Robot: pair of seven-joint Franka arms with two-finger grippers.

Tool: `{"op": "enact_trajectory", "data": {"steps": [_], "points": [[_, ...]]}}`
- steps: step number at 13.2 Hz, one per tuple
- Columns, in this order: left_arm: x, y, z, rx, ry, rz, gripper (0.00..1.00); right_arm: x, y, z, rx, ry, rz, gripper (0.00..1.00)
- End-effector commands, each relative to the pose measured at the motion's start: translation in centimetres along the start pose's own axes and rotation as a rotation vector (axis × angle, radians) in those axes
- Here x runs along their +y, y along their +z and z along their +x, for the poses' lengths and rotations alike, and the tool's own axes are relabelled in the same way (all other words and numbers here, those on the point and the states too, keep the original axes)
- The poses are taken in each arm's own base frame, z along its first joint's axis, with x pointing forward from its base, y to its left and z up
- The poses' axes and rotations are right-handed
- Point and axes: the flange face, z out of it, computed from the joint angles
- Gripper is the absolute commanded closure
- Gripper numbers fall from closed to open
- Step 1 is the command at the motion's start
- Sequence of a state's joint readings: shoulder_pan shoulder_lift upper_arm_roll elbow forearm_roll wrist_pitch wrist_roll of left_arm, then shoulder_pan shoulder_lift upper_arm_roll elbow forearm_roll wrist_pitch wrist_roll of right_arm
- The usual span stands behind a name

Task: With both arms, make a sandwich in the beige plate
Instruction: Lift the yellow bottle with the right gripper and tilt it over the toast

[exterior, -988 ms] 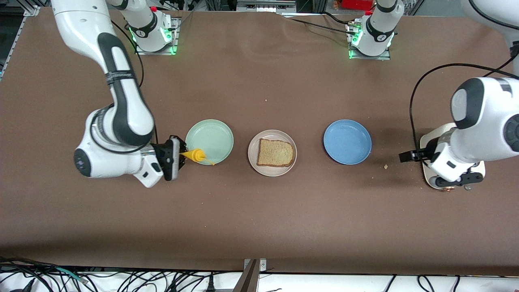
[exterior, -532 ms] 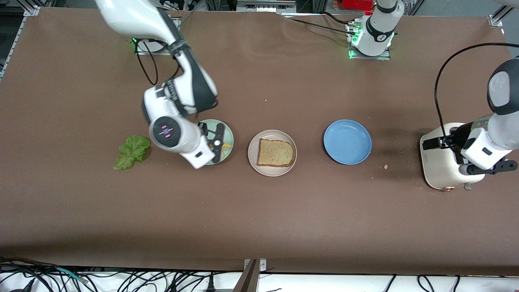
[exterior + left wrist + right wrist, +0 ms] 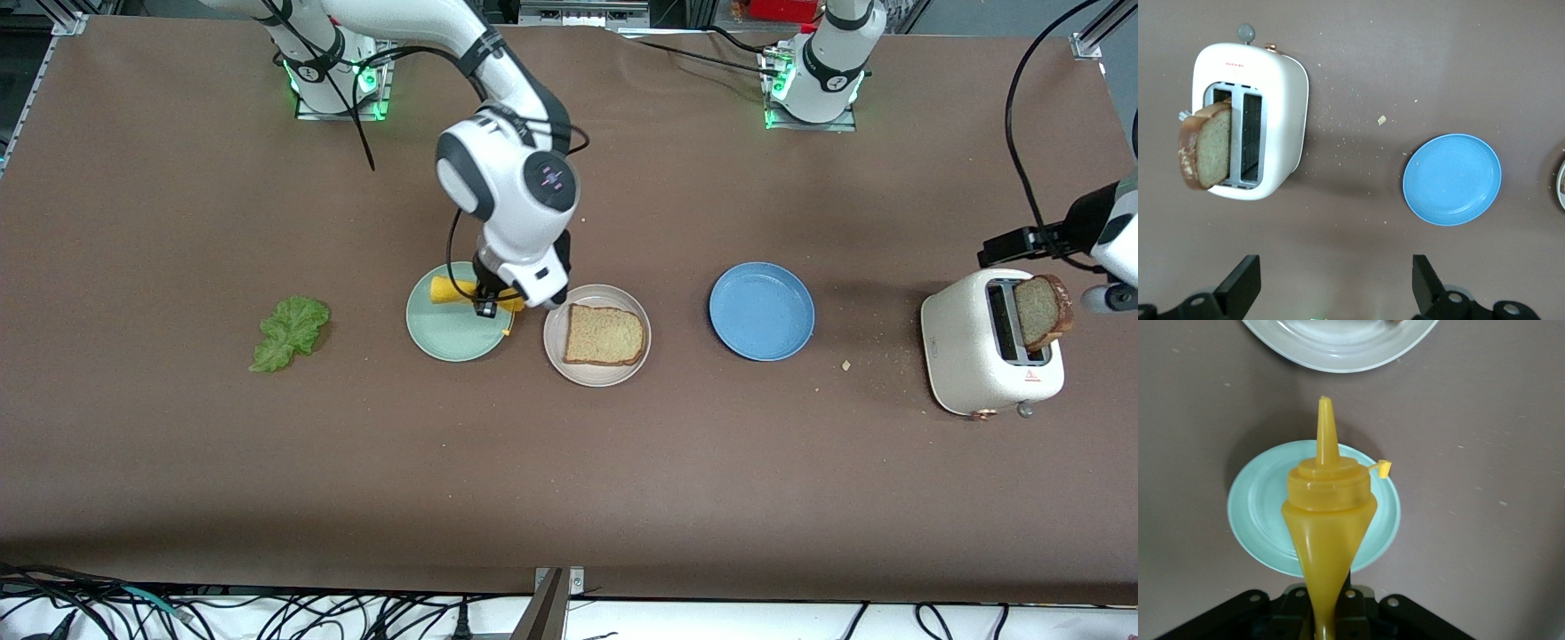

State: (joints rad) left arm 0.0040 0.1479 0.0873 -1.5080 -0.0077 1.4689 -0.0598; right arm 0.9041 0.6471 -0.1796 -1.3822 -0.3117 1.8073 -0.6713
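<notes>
The beige plate (image 3: 569, 357) sits mid-table and holds one slice of brown bread (image 3: 605, 335); its rim (image 3: 1338, 357) also shows in the right wrist view. A second slice (image 3: 1040, 309) (image 3: 1205, 147) sticks out of the white toaster (image 3: 978, 373) (image 3: 1281, 100). The lettuce leaf (image 3: 289, 332) lies on the table toward the right arm's end. My right gripper (image 3: 487, 300) (image 3: 1328, 620) is shut on a yellow squeeze bottle (image 3: 447, 291) (image 3: 1328, 513) over the mint-green plate (image 3: 444, 333) (image 3: 1251, 513), beside the beige plate. My left gripper (image 3: 1335, 283) hangs open and empty above the table near the toaster.
A blue plate (image 3: 762, 311) (image 3: 1451, 180) lies between the beige plate and the toaster. Crumbs are scattered beside the toaster. The bottle's cap (image 3: 1385, 468) dangles open on its tether.
The right arm swung the bottle from the mint-green plate's outer side across it toward the beige plate, uncovering the lettuce. The left arm lifted off the toaster, revealing the slice in it.
</notes>
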Motion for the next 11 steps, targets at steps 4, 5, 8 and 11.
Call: {"op": "enact_trajectory", "data": {"steps": [4, 5, 8, 11], "points": [[-0.1, 0.4, 1.0, -0.049, 0.007, 0.039, 0.0, -4.2, -1.9, 3.5, -0.196, -0.009, -0.247, 1.0], [-1.1, -1.0, 1.0, -0.02, -0.006, 0.05, 0.0, -4.7, -1.9, 3.7, -0.218, -0.005, -0.256, 1.0], [-2.8, -4.3, 0.6, 0.053, -0.027, 0.048, 0.0, -4.8, -2.0, 3.6, -0.241, 0.0, -0.271, 1.0], [-2.3, -4.2, 0.6, 0.049, -0.029, 0.045, 0.0, -4.2, -2.1, 3.0, -0.234, 0.004, -0.255, 1.0]]}}
